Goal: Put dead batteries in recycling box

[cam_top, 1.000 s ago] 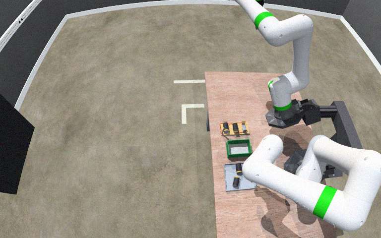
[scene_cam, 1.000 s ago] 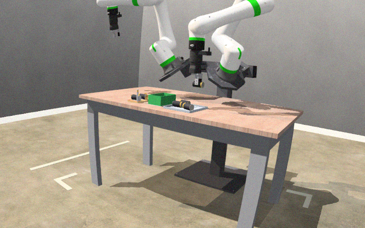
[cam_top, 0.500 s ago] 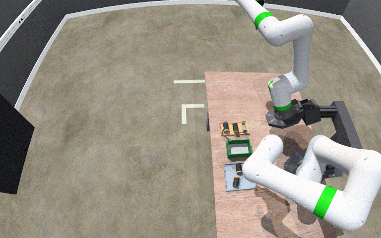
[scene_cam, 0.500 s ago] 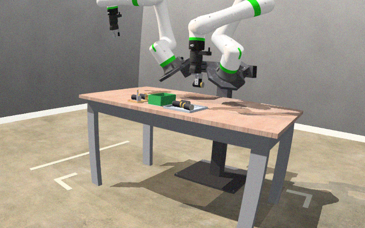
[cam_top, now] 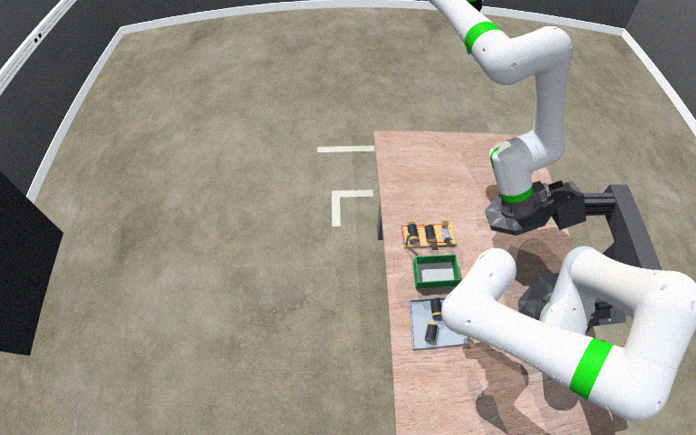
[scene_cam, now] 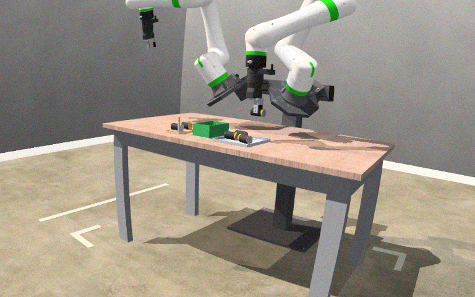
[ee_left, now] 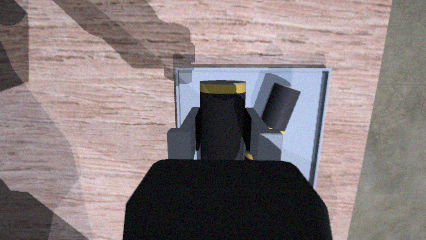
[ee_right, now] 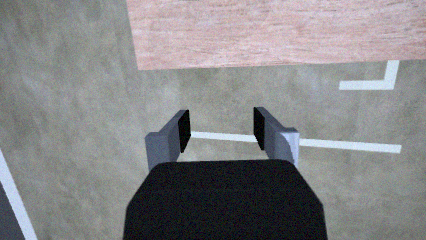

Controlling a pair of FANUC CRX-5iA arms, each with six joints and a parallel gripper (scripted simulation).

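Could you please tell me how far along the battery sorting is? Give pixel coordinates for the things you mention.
Nothing looks sorted: the open green box [cam_top: 436,285] [scene_cam: 206,130] shows no battery inside. The left gripper [scene_cam: 257,111] [ee_left: 222,120] holds a black cylindrical battery with a yellow band [scene_cam: 257,112] [ee_left: 222,120] above the grey tray [cam_top: 418,338] [scene_cam: 260,142] [ee_left: 305,155]. Boxing both dead ones remains; which they are, I can't tell.
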